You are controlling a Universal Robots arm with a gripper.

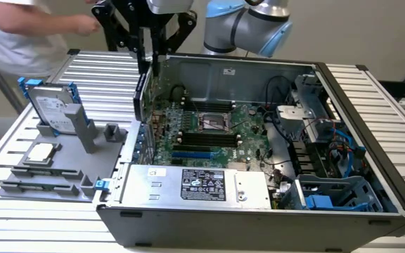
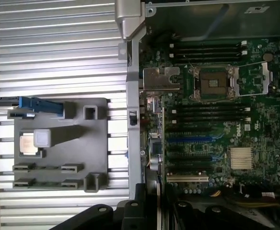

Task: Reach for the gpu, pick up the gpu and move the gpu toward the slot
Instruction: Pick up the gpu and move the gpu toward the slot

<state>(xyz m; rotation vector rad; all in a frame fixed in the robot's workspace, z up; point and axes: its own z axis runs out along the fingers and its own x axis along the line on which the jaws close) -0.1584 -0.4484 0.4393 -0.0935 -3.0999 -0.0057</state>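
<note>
Pincer (image 1: 148, 58) clenched on gpu (image 1: 143, 92) | your card hangs edge-on directly below fingers, long axis vertical | motherboard slots (image 1: 192, 155) lie beneath, just beside

The gripper (image 1: 148, 50) points straight down, clamped shut.

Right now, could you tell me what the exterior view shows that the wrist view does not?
Exterior view: a person's shirt, the robot arm and the labelled power supply. Wrist view: the white slot on the motherboard. Both: the processor socket, the grey tray and the end effector holding the graphics card.
</note>
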